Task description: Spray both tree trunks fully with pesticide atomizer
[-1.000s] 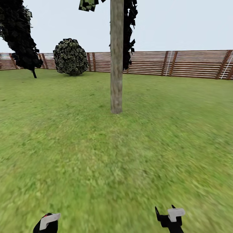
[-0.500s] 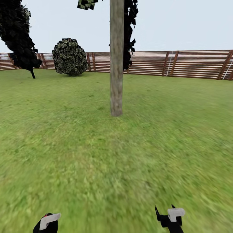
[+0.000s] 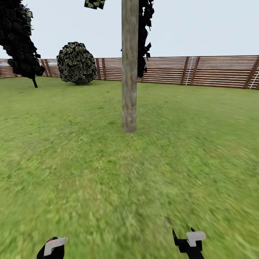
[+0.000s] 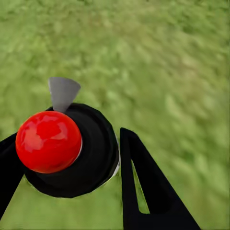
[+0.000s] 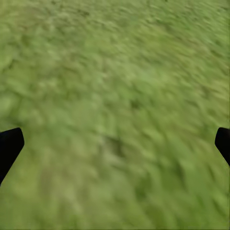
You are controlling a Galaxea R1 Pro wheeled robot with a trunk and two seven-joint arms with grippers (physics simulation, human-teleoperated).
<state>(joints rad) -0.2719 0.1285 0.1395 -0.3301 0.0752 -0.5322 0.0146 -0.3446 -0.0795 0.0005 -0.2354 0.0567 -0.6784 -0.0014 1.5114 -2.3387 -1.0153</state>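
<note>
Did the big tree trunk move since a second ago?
No. The tree trunk and fence shift together in the head view; the camera is rolling nearer, and the trunk's base sits lower.

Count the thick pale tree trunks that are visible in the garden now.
1. The tree trunk stands upright on the lawn, straight ahead of the robot, in front of the fence. A second one may be outside the view.

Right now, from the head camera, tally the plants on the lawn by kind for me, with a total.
Thick pale-trunked tree: 1
Thin-stemmed black tree: 2
Round bush: 1
Total: 4
</note>
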